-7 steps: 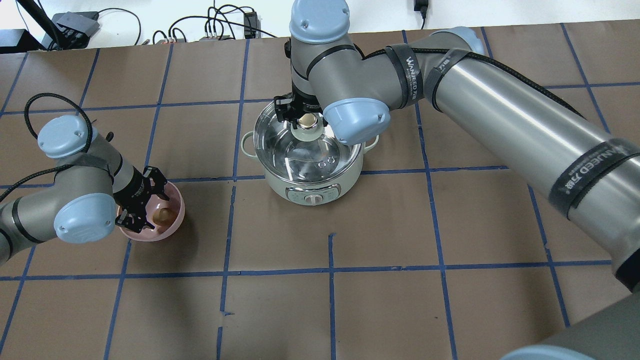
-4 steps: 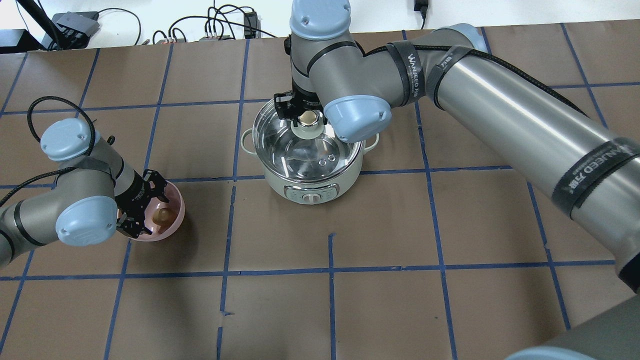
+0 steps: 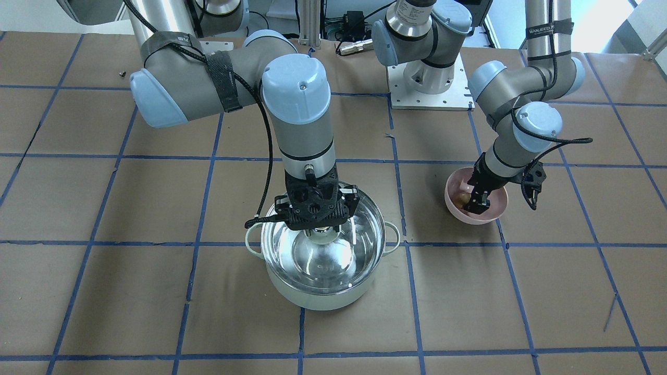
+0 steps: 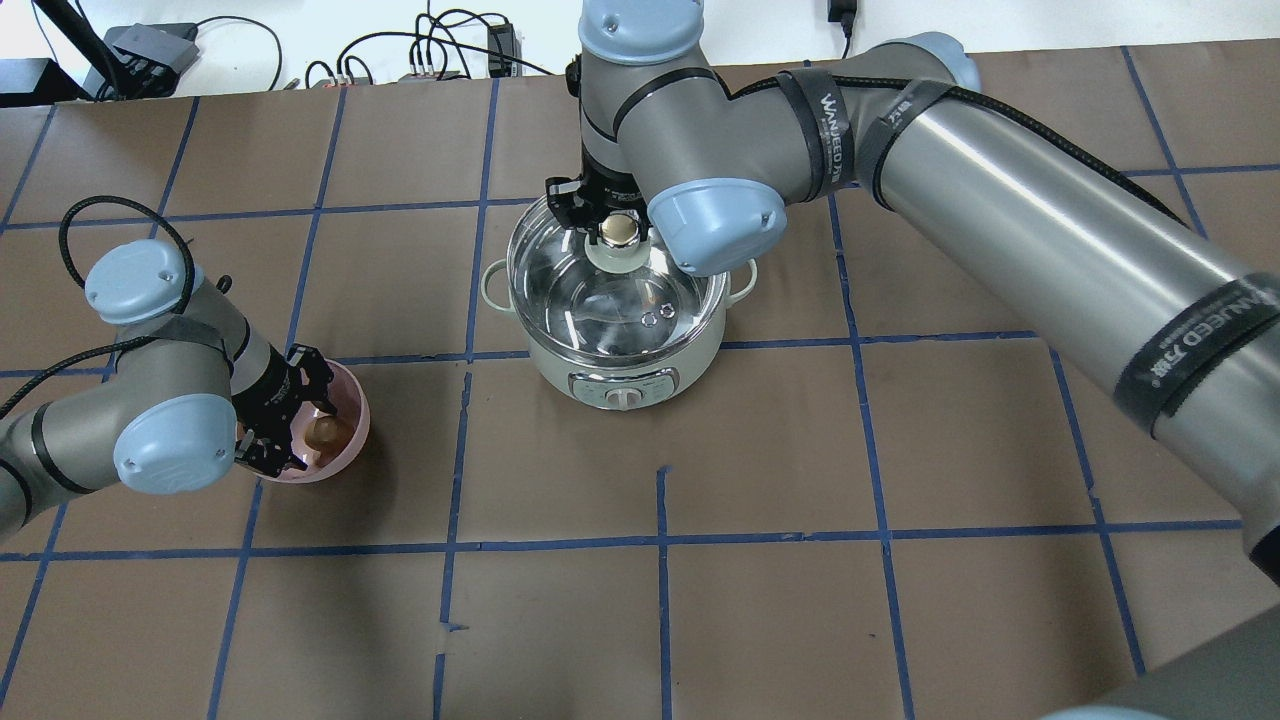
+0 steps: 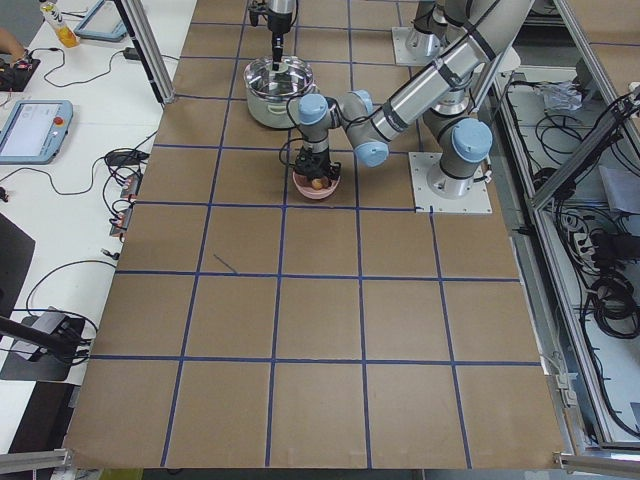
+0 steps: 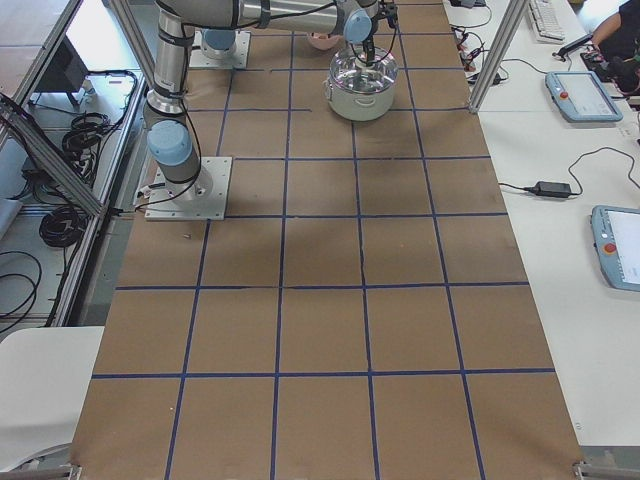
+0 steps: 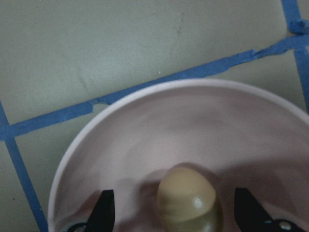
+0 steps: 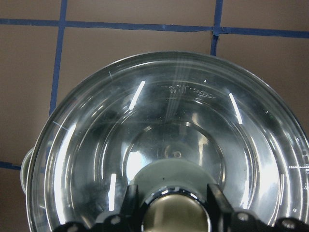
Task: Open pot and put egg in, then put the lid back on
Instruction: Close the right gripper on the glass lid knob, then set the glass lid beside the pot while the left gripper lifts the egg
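The mint-green pot [image 4: 640,372] stands mid-table with the glass lid [image 4: 590,295] over it. My right gripper [image 4: 619,226] is shut on the lid's cream knob [image 4: 620,232]. In the right wrist view the fingers [image 8: 131,203] press both sides of the knob [image 8: 176,215]. The tan egg [image 4: 325,432] lies in a pink bowl [image 4: 356,405]. My left gripper [image 4: 303,424] is open and low in the bowl. In the left wrist view its fingertips [image 7: 102,210] stand on either side of the egg [image 7: 188,203], apart from it.
The table is brown paper with a blue tape grid [image 4: 660,540]. Cables and power boxes [image 4: 440,55] lie along the far edge. The right arm's big link [image 4: 1050,230] spans the right half above the table. The arm bases [image 3: 430,78] stand on the robot's side.
My right gripper and the lid's knob have shifted a little toward the far edge. My left gripper has moved slightly further around the egg in the bowl.
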Robot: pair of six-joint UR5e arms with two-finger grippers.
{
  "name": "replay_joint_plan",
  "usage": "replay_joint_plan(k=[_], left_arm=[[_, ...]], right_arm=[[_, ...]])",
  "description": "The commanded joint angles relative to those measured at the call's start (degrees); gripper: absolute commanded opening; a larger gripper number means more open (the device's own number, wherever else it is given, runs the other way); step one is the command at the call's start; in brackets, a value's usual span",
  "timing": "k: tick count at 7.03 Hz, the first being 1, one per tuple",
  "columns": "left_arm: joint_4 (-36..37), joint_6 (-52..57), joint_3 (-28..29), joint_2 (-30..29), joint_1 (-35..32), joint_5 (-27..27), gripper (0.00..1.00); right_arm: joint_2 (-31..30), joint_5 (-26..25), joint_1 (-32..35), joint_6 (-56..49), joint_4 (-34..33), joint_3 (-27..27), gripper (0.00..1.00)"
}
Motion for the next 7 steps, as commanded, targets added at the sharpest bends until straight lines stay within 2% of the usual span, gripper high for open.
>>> replay_joint_plan(k=[1, 4, 5, 7], left_arm=[[0.0, 0.0, 0.1, -0.05, -0.02, -0.41, 0.48], [-0.17, 1.75, 0.54, -0.05, -0.02, -0.15, 0.26], [-0.18, 1.84, 0.54, 0.03, -0.02, -0.15, 0.24], [0.0, 2.19, 1.07, 0.21, -0.02, -0.24, 0.17]], right_arm=[[-0.66, 0.06, 0.0, -0.1, 0.82, -0.75, 0.17], [-3.99, 0.06, -0.95, -0.97, 16.6, -9.43, 0.17], [-7.4, 0.85, -5.23, -1.5, 20.83, -9.54, 0.17], [-16.36, 6.45, -15.95, -4.93, 36.01, -8.58, 0.17]])
